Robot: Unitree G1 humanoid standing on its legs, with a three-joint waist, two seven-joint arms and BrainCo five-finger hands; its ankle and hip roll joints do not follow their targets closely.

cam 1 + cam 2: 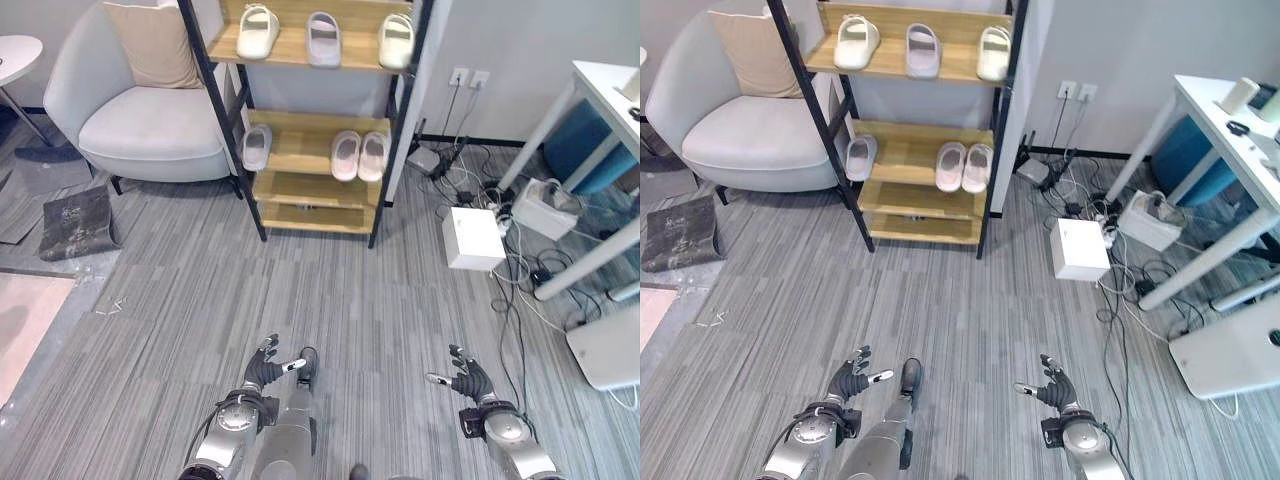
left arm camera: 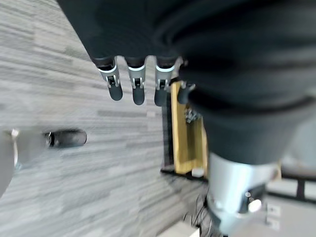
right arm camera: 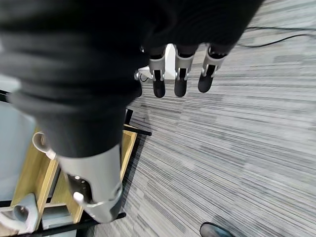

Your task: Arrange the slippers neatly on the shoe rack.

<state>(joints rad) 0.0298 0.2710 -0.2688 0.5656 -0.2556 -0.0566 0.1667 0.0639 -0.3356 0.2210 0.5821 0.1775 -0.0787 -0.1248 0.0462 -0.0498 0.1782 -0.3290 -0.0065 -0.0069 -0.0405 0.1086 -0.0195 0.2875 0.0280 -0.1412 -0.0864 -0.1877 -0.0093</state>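
A wooden shoe rack (image 1: pixel 312 190) with a black frame stands ahead by the wall. Its top shelf carries a cream slipper (image 1: pixel 258 31), a lilac slipper (image 1: pixel 323 39) and another cream slipper (image 1: pixel 396 41). On the middle shelf lie a single grey slipper (image 1: pixel 257 147) at the left and a pale pink pair (image 1: pixel 359 155) at the right. My left hand (image 1: pixel 265 366) and right hand (image 1: pixel 468 378) hover well above the grey floor well short of the rack, both open and holding nothing. Straight fingers (image 2: pixel 136 81) show in the left wrist view, and fingers (image 3: pixel 179 74) likewise in the right wrist view.
A light grey armchair (image 1: pixel 135 115) with a beige cushion stands left of the rack. A white box (image 1: pixel 473 238), a power strip and tangled cables lie on the floor at the right, beside a white table's legs (image 1: pixel 585 265). A dark mat (image 1: pixel 78 223) lies at the left.
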